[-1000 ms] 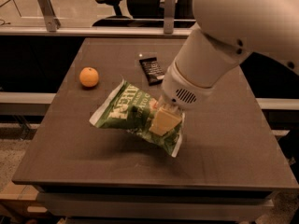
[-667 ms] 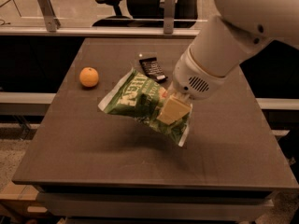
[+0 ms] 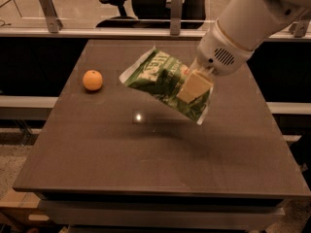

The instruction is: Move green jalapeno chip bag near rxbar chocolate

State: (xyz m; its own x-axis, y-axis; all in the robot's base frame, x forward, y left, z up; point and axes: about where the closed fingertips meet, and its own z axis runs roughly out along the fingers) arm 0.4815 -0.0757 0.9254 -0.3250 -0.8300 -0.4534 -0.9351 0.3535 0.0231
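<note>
The green jalapeno chip bag (image 3: 163, 79), crinkled green foil with white lettering, hangs tilted in the air above the middle-back of the dark table (image 3: 121, 154). My gripper (image 3: 194, 87) is shut on the bag's right part, its cream finger (image 3: 193, 85) lying across the foil. The white arm (image 3: 248, 23) comes in from the upper right. The rxbar chocolate is hidden, covered by the lifted bag.
A round orange fruit (image 3: 92, 80) sits on the table at the left. A rail with metal posts (image 3: 48, 8) and an office chair (image 3: 116, 4) stand behind the table's far edge.
The gripper has lifted the bag up and carried it toward the back right of the table. The black bar, seen earlier behind the bag, is now covered by it.
</note>
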